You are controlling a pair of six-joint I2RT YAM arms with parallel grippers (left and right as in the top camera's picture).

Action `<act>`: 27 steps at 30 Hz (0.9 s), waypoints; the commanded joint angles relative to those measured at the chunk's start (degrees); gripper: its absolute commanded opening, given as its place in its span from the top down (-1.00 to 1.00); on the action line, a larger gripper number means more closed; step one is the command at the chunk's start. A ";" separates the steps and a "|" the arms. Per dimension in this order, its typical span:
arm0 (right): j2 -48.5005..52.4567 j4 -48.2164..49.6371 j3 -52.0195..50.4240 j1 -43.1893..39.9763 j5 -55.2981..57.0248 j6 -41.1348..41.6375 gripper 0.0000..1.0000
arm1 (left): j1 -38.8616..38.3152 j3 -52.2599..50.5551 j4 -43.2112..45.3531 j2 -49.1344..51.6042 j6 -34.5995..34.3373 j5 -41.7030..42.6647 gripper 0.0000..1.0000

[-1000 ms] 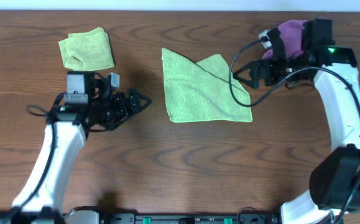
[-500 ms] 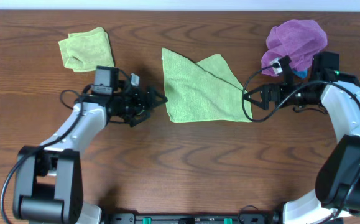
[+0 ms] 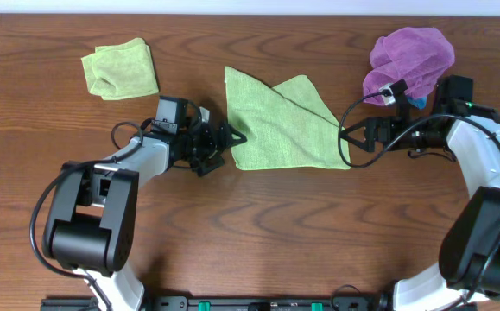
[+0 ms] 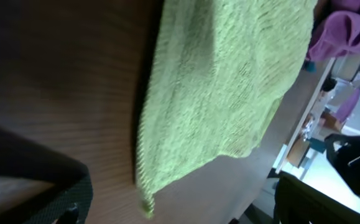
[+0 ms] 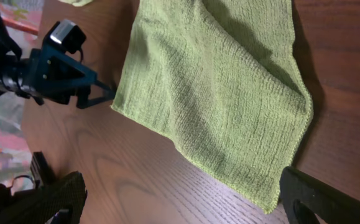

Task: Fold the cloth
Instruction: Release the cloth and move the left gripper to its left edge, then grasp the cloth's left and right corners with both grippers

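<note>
A light green cloth (image 3: 280,125) lies flat on the table's middle, its upper right part folded over diagonally. My left gripper (image 3: 230,140) is open, low over the table, its tips at the cloth's lower left corner. In the left wrist view the cloth (image 4: 223,81) fills the upper middle, its corner between the wide-apart fingers (image 4: 43,199). My right gripper (image 3: 346,138) is open at the cloth's right edge near the lower right corner. In the right wrist view the cloth (image 5: 217,87) lies ahead, its corner close to the right finger (image 5: 329,199).
A second, folded green cloth (image 3: 120,67) lies at the back left. A bunched purple cloth (image 3: 412,53) lies at the back right, just behind my right arm; it shows in the left wrist view (image 4: 341,31) too. The table is dark brown wood (image 3: 258,225).
My left gripper has slid right up to the cloth's lower left corner. My right gripper came down off the purple cloth to the green cloth's right edge, then stayed nearly still.
</note>
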 commanded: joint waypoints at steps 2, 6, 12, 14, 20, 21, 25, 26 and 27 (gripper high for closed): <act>-0.17 -0.02 -0.24 -0.46 -0.57 2.51 -0.99 | -1.70 0.61 1.42 2.08 -2.62 -1.03 -0.91; -0.17 -0.04 -0.24 -0.46 -0.48 3.06 -0.99 | -3.19 0.61 2.40 2.43 -4.50 -3.50 -0.91; -0.17 -0.09 -0.24 -0.44 -0.50 4.33 -0.99 | -5.05 0.61 2.64 4.00 -4.96 -6.54 -0.91; -0.17 -0.31 -0.24 -0.33 -0.50 4.31 -0.98 | -5.46 0.61 3.08 4.98 -4.96 -6.71 -0.91; -0.17 -1.20 -0.24 -0.17 -0.48 4.31 -0.98 | -6.36 0.61 5.73 8.92 -4.94 -6.43 -0.64; -0.17 -1.40 -0.24 -0.20 -0.46 4.28 -0.99 | -6.36 0.61 5.79 9.09 -4.92 -6.40 -0.27; -0.17 -1.57 -0.33 -0.17 2.47 4.26 -0.99 | -6.32 0.63 6.08 9.07 -4.61 -5.99 0.89; -0.17 -1.57 -0.35 -0.17 3.52 4.28 -0.99 | -6.21 0.63 6.12 9.07 -4.35 -6.01 0.89; -0.17 -1.60 -0.42 -0.17 4.52 4.28 -0.98 | -6.12 0.63 6.25 9.07 -4.00 -5.75 0.89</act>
